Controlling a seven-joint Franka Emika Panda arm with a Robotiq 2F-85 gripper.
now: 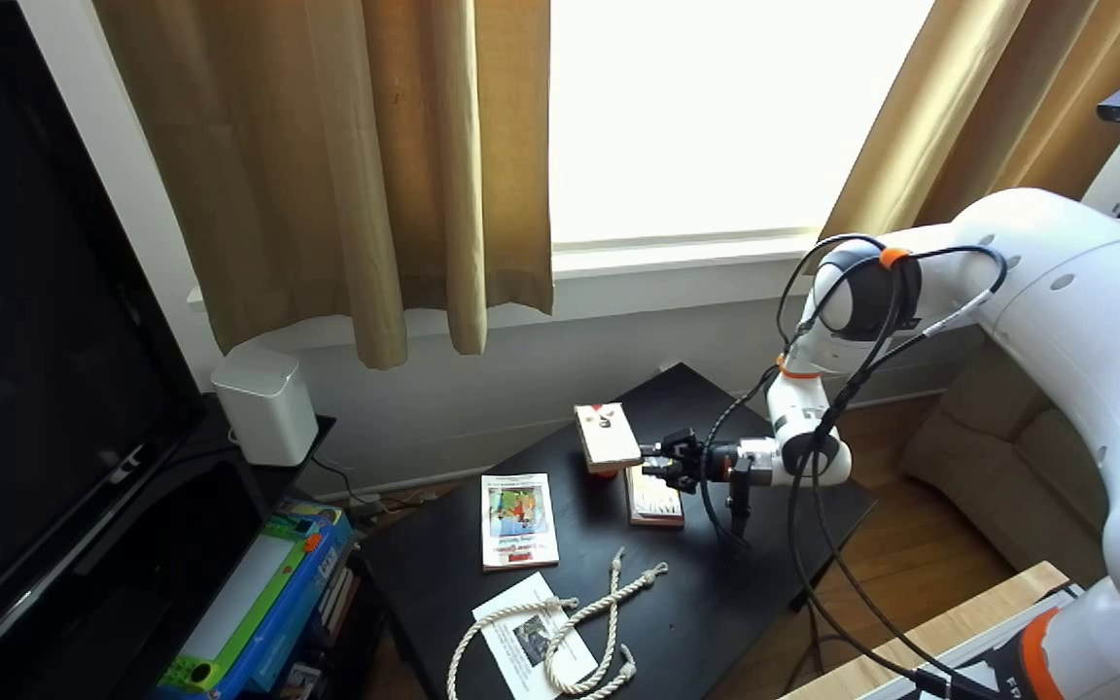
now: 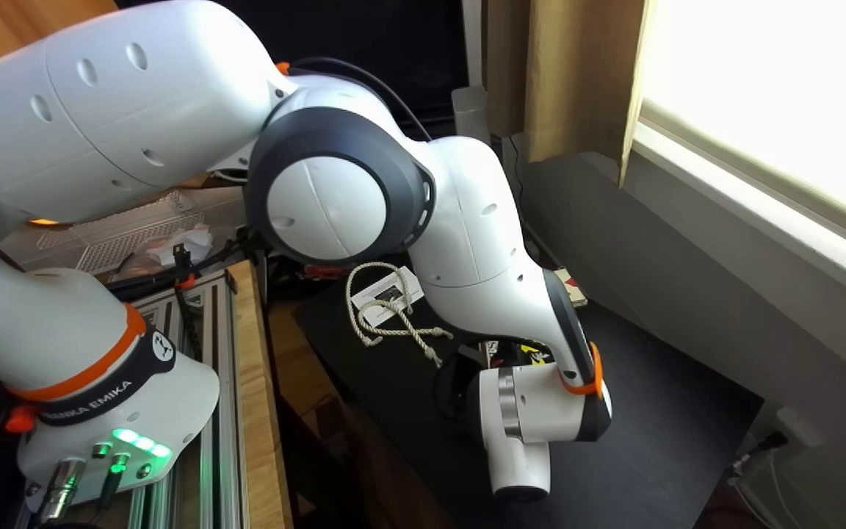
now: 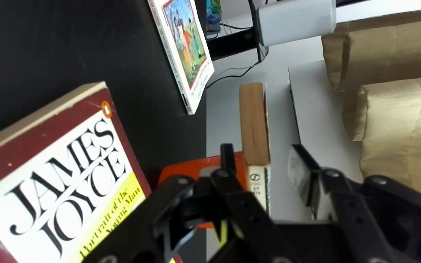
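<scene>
My gripper (image 1: pixel 655 461) is open and empty above the black table. In the wrist view its fingertips (image 3: pixel 264 159) are spread. A pale book (image 1: pixel 609 436) lies raised on an orange object (image 1: pixel 605 473), directly ahead of the fingers. In the wrist view the book's edge (image 3: pixel 255 124) shows between the fingertips, closer to the left one, with a gap to the right one. The orange object (image 3: pixel 181 170) is partly hidden behind the left finger. A James Joyce book (image 1: pixel 655 498) lies flat under the gripper; its cover (image 3: pixel 68 175) fills the wrist view's lower left.
An illustrated book (image 1: pixel 519 520) lies on the black table (image 1: pixel 429 564). White rope (image 1: pixel 609 608) and a printed sheet (image 1: pixel 511 651) lie near its front. A wall and window sill (image 1: pixel 677 261) border the back. A white box-shaped device (image 1: pixel 266 406) stands by the TV.
</scene>
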